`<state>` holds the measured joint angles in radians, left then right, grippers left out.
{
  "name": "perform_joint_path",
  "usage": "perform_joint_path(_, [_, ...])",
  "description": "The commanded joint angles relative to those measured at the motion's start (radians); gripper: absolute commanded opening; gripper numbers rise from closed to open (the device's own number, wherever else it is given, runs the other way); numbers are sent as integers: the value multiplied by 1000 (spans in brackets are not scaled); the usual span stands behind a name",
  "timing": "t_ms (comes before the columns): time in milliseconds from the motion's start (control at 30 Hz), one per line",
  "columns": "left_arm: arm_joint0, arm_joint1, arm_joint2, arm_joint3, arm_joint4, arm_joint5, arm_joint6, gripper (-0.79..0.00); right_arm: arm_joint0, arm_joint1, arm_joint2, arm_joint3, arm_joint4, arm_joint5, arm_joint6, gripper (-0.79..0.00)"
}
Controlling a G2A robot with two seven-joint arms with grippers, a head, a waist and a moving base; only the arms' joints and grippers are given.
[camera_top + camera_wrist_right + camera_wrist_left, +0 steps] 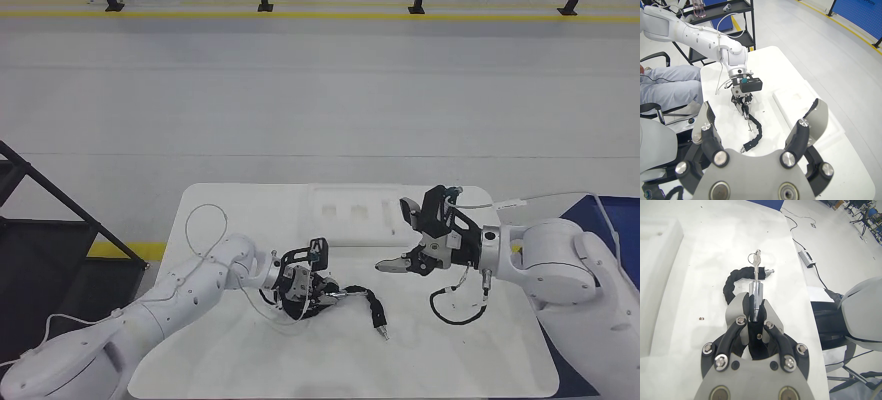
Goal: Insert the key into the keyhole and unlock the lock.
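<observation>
key (757, 260) seated in lock cylinder (756, 293), left jaws clamped on lock cylinder, right jaws spread wide

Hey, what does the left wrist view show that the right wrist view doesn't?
Left wrist view: close enough to see the silver key seated in the chrome lock cylinder, plus a silver-grey power adapter on the floor. Right wrist view: the right gripper, open and empty, and the white left arm. Both: the left gripper shut on the cylinder, the black fabric-sleeved cable and the white table.
</observation>
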<state>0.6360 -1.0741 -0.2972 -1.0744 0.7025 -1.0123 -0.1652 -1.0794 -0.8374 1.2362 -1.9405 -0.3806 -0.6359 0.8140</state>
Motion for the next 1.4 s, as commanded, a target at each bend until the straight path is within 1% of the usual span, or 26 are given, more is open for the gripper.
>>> perform_joint_path(0, [-6,-18,17,25,-3,0,-3,-206,0,0,-1,5,-2,-4,-3,0])
perform_joint_path(33, [-9,-26,26,37,-7,0,-8,0,0,0,-3,9,-4,-8,-4,0])
perform_joint_path(133, [-18,-45,42,69,-22,0,0,0,8,-1,-12,21,-8,-34,-1,0])
perform_joint_path(233, [-33,-58,50,88,-30,0,21,0,19,-3,-30,42,-12,-66,2,0])
perform_joint_path(300, [-48,-60,46,97,-22,0,56,0,28,-4,-42,57,-14,-79,0,0])
perform_joint_path(367, [-62,-56,41,99,-14,0,95,0,37,-6,-54,73,-18,-93,-5,0])
perform_joint_path(467, [-87,-38,29,83,-26,0,160,0,53,-9,-66,98,-27,-128,-24,0])
perform_joint_path(567, [-122,-8,21,48,-32,0,196,0,66,-12,-77,133,-66,-179,-51,0])
perform_joint_path(700, [-162,39,21,-8,-66,0,240,0,75,-18,-83,197,-115,-229,-131,0])
perform_joint_path(800, [-208,72,26,-22,-69,0,252,0,82,-24,-88,242,-131,-249,-190,0])
perform_joint_path(967, [-278,110,37,-48,-78,0,311,0,113,-35,-108,324,-103,-298,-277,0])
perform_joint_path(1067, [-325,124,43,-49,-80,0,354,0,173,-44,-140,387,-63,-352,-273,0])
perform_joint_path(1100, [-342,127,46,-44,-77,0,366,0,202,-47,-155,404,-63,-376,-254,0])
perform_joint_path(1167, [-373,131,56,-36,-78,0,381,0,261,-55,-191,437,-11,-376,-234,0])
perform_joint_path(1233, [-415,131,69,-21,-48,0,358,0,321,-62,-216,464,18,-376,-213,0])
perform_joint_path(1300, [-440,128,77,-17,-86,0,385,0,375,-68,-233,497,37,-376,-198,0])
perform_joint_path(1367, [-478,124,91,-3,-94,0,367,0,420,-73,-248,521,55,-376,-197,0])
